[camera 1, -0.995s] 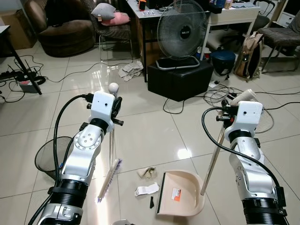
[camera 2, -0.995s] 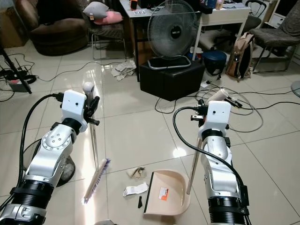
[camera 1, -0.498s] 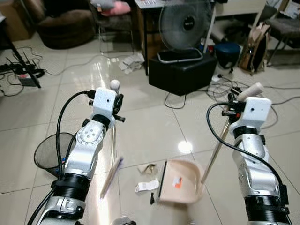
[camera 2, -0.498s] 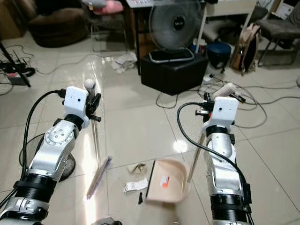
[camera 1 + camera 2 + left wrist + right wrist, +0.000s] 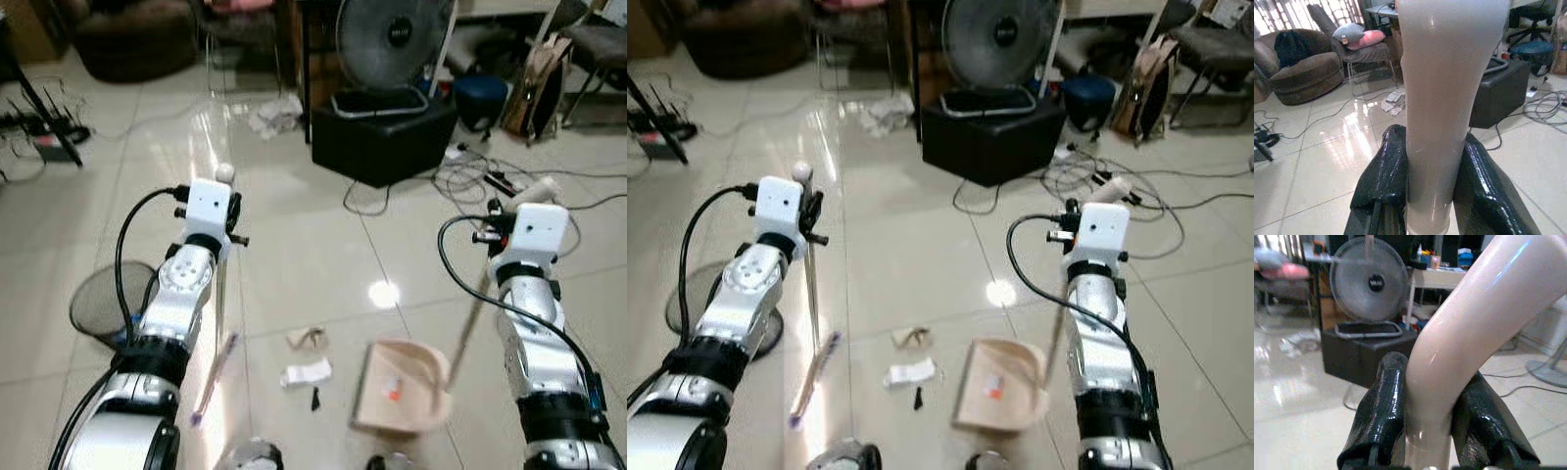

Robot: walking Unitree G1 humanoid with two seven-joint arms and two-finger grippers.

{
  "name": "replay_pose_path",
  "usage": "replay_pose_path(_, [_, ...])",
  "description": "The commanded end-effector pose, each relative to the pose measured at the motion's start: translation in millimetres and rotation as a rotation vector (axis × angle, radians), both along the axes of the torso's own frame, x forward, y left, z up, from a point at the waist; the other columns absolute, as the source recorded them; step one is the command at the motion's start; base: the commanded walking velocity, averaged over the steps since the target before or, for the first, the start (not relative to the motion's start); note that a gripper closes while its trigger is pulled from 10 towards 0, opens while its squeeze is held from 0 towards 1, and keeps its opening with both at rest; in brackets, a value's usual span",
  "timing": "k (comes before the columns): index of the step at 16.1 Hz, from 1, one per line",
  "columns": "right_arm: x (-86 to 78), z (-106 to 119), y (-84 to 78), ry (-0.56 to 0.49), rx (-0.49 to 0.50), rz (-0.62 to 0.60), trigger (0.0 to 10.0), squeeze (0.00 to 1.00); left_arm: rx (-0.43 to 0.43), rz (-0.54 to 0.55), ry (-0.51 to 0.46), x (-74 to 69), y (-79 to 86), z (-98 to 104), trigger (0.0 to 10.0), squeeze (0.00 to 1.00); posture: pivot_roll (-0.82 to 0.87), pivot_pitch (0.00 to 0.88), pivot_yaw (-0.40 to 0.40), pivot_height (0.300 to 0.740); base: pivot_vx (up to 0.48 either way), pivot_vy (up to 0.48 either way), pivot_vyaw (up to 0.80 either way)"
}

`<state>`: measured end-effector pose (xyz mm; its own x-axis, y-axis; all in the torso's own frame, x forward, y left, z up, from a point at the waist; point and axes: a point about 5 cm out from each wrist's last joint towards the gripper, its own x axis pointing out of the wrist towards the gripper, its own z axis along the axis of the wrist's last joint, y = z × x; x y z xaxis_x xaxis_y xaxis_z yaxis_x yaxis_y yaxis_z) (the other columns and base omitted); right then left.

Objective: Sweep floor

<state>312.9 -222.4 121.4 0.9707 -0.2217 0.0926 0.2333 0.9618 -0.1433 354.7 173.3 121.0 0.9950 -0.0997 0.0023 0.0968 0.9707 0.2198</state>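
Note:
My left gripper (image 5: 233,211) is shut on the thin handle of a broom (image 5: 221,284). The handle stands nearly upright, and its purple-bristled head (image 5: 216,377) rests on the tiles. In the left wrist view the black fingers (image 5: 1386,171) clamp the pale handle (image 5: 1444,98). My right gripper (image 5: 495,221) is shut on the long handle (image 5: 1464,347) of a beige dustpan (image 5: 402,387). The pan sits low at the floor to the right of the litter. That litter is a white paper scrap (image 5: 307,373), a crumpled beige scrap (image 5: 307,339) and a small black bit (image 5: 314,399).
A black mesh basket (image 5: 103,304) stands on the floor at my left. Ahead are a black box (image 5: 382,132) with a fan (image 5: 392,39) on it, loose cables (image 5: 470,181), crumpled paper (image 5: 277,113), a backpack (image 5: 539,78) and a sofa (image 5: 127,39).
The camera has shifted. The dustpan has slid a little to the right, away from the white scrap. The broom stands much as before, and both grips are unchanged.

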Motion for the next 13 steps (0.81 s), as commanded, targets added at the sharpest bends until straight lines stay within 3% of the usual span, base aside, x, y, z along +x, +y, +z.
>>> replay_pose_path(1, [6.6, 14, 0.9, -0.065, -0.049, 0.013, 10.0, 0.00, -0.013, -0.015, -0.099, 6.6, -1.3, 18, 10.0, 0.00, 0.05, 0.168, 0.009, 0.740, 0.000, 0.000, 0.00])
replay_pose_path(3, [12.2, 11, 4.6, -0.048, -0.131, 0.037, 10.0, 0.00, -0.029, -0.007, -0.094, 10.4, -1.4, 16, 10.0, 0.00, 0.04, 0.204, 0.027, 0.740, 0.000, 0.000, 0.00])
replay_pose_path(5, [12.3, 8, 5.3, -0.054, -0.144, 0.032, 10.0, 0.00, -0.001, -0.041, -0.129, 8.8, -6.6, 14, 10.0, 0.00, 0.03, 0.244, 0.050, 0.740, 0.000, 0.000, 0.00])
replay_pose_path(10, [11.3, 11, 2.4, -0.135, -0.210, 0.051, 10.0, 0.00, 0.016, -0.094, -0.163, 1.0, -19.8, 4, 10.0, 0.00, 0.05, 0.303, 0.082, 0.740, 0.000, 0.000, 0.00])
replay_pose_path(13, [15.5, 18, 13.7, -0.202, -0.240, 0.107, 10.0, 0.00, -0.015, -0.108, -0.171, 0.6, -22.8, 3, 10.0, 0.00, 0.06, 0.335, 0.083, 0.740, 0.000, 0.000, 0.00])
